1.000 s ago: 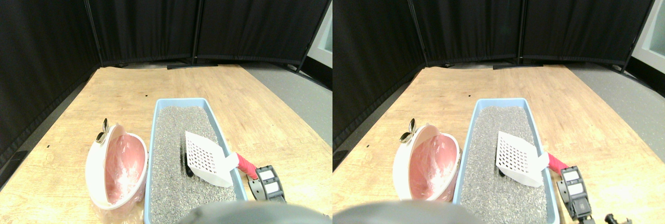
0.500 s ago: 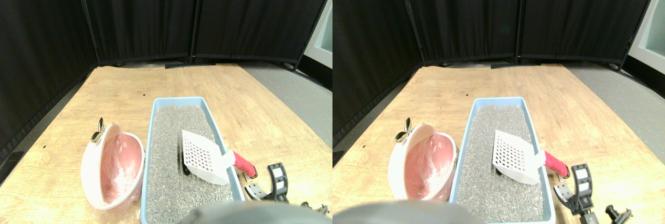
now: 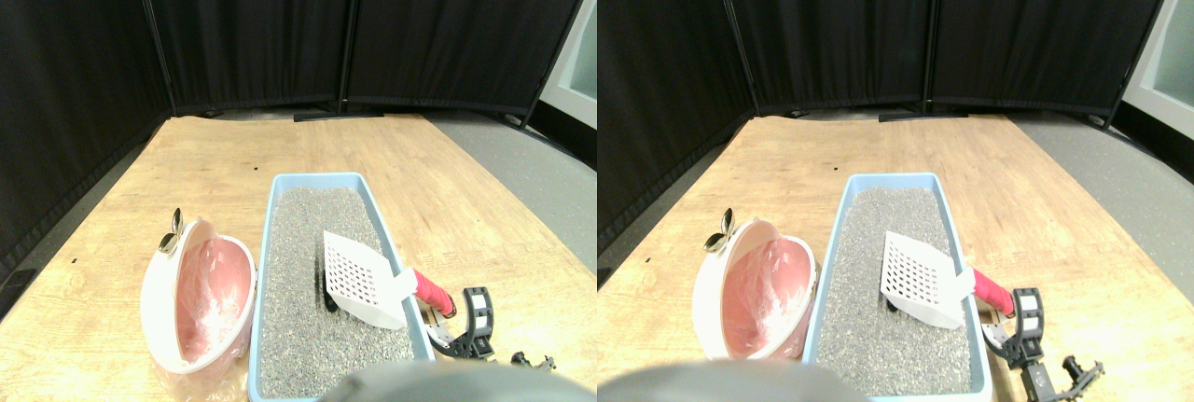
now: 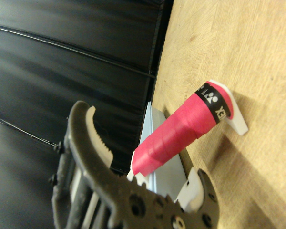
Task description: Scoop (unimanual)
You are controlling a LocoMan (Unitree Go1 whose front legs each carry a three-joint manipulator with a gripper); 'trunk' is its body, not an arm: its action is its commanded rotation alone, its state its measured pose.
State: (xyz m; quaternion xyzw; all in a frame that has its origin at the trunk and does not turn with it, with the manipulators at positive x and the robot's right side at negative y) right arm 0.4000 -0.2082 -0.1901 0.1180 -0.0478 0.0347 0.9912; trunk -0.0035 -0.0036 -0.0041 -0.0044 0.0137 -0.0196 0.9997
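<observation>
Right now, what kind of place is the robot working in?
Probably an indoor lab test bay, not a home. Black curtain partitions screen off a wooden platform laid over grey floor, and a staged cat-litter setup sits on it: blue litter tray and white scoop.

The bench [image 3: 215, 159] is pale wood with a matt grain. The tray [image 3: 267, 262] is smooth blue plastic, filled with rough grey grit [image 3: 298, 271]. The scoop [image 3: 359, 279] is white plastic with holes; its handle [image 4: 178, 136] is wrapped in pink tape. Black cloth curtains [image 3: 280, 29] hang behind.
</observation>
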